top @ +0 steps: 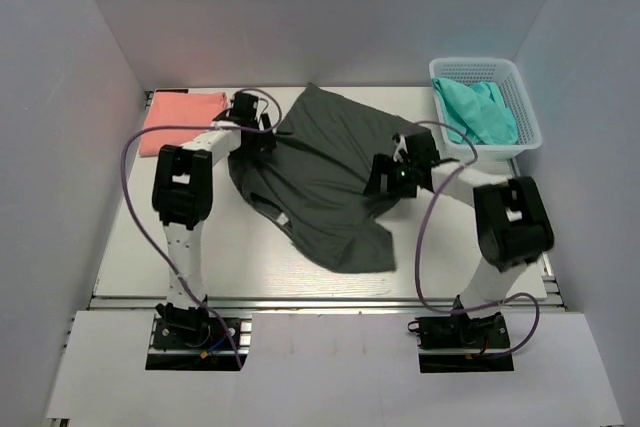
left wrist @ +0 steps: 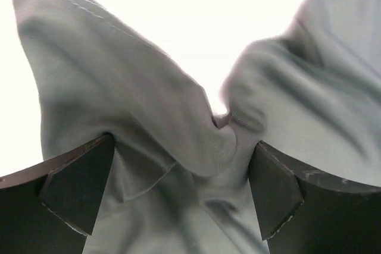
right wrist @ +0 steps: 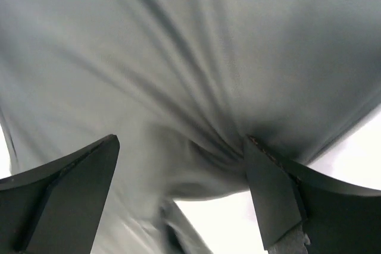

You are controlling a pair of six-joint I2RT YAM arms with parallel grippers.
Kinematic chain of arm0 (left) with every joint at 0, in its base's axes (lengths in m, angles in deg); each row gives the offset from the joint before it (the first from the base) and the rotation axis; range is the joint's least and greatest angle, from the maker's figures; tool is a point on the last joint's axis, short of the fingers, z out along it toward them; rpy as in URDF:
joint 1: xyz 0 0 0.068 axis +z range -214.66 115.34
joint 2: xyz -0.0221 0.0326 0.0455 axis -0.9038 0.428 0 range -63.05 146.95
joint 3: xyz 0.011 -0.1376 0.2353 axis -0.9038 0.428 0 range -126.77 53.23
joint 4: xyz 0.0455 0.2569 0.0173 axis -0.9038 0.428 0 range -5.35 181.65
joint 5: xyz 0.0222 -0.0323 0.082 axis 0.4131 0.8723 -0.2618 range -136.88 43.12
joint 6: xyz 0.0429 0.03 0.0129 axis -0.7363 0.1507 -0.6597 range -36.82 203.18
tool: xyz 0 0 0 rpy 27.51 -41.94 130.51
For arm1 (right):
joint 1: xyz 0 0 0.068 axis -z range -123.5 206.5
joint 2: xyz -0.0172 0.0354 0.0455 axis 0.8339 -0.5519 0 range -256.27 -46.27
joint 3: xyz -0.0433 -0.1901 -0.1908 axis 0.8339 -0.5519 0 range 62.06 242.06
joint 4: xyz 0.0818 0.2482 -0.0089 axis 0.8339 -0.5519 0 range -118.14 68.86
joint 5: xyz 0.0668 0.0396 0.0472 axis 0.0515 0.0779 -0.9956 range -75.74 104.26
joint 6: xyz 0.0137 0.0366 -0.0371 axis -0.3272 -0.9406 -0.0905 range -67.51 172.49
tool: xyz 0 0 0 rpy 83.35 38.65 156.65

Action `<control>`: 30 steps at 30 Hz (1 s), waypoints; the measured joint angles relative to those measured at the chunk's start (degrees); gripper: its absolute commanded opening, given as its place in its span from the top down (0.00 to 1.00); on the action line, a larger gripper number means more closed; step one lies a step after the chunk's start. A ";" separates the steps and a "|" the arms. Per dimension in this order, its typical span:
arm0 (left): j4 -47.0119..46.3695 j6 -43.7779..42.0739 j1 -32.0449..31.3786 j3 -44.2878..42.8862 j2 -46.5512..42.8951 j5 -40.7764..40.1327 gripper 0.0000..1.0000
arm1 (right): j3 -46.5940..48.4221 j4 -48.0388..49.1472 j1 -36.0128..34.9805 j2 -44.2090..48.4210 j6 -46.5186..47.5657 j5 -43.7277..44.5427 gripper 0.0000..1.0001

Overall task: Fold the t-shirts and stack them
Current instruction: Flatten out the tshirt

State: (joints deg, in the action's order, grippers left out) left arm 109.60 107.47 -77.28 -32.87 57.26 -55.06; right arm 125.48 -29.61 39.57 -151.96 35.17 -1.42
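A dark charcoal t-shirt (top: 320, 197) lies crumpled and spread across the middle of the table. My left gripper (top: 262, 137) is down on its far left edge. In the left wrist view the jaws (left wrist: 181, 188) stand wide apart with bunched grey fabric (left wrist: 149, 117) between them. My right gripper (top: 386, 175) is down on the shirt's right side. Its jaws (right wrist: 181, 188) are also wide apart over wrinkled fabric (right wrist: 178, 57) that gathers toward the right finger (right wrist: 268, 194). A folded salmon pink t-shirt (top: 180, 117) lies at the far left. Teal t-shirts (top: 480, 112) sit in the basket.
A white lattice basket (top: 527, 117) stands at the far right corner. White walls enclose the table on the left, back and right. Purple cables loop from both arms over the table (top: 240, 257).
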 measured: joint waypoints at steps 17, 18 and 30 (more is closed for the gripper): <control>1.88 -10.71 0.50 -31.89 18.97 16.02 0.00 | -18.62 -12.39 -15.47 30.91 0.98 -0.17 0.10; 2.47 -10.67 0.44 -30.82 17.40 15.47 0.00 | -15.82 -12.57 -15.34 29.83 0.68 3.04 0.10; -0.46 -9.03 -0.37 -10.67 -4.04 8.17 0.00 | 15.39 -11.80 -8.35 1.16 -2.16 16.83 0.10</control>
State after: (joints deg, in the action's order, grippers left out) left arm 109.14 98.45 -77.65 -43.54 53.21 -46.89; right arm 140.86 -41.42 31.22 -150.80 33.00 15.41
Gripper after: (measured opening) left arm 0.997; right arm 0.902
